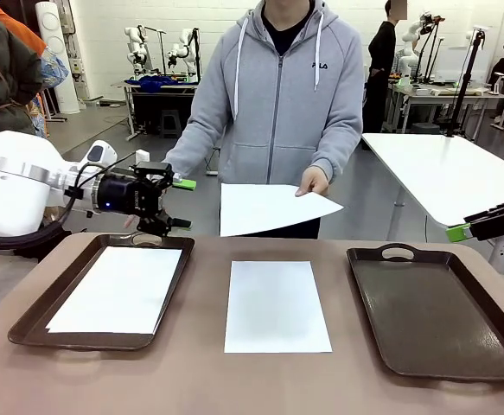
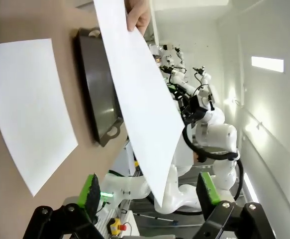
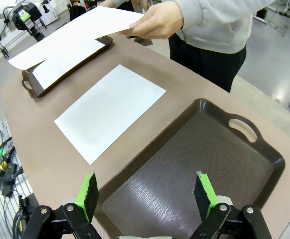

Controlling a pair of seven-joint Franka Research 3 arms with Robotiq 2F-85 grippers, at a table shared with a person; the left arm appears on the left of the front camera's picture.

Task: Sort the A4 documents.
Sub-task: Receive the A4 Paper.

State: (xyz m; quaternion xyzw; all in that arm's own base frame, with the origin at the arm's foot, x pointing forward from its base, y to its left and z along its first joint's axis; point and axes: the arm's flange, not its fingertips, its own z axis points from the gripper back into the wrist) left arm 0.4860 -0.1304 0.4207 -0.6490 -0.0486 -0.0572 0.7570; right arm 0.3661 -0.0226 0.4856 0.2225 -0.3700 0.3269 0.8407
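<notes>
three a4 documents (image 3: 110, 112) are in play. the first sheet (image 1: 118, 290) lies flat inside the left tray (image 1: 27, 327), a little askew, so i judge that this one is sorted already. the second sheet (image 1: 277, 307) lies on the bare table (image 1: 200, 380) between the two trays and touches neither of them. the third sheet (image 1: 269, 207) is in the air above the far edge of the table. the person's hand (image 1: 314, 181) pinches it at one side and holds it almost level, with the free end turned toward the left gripper (image 1: 181, 203). i think it is held this way because a thin sheet lying flat is difficult for two fingers to pick up, while an offered edge can pass directly between them.

the left gripper is near that free end, pointing sideways along the table toward it. its jaws stand wide apart and hold nothing. in the left wrist view the sheet crosses the gap ahead of the green pads (image 2: 91, 191), and i see no contact.

the right gripper (image 3: 147, 194) hangs over the right tray (image 3: 244, 127), which has no paper in it. its jaws are also apart and empty; probably it waits there, out of the way of the handover.

the step in hand seems to be receiving the third sheet. the paper is flexible, so it may bend or slip if the jaws close only on the very edge.
</notes>
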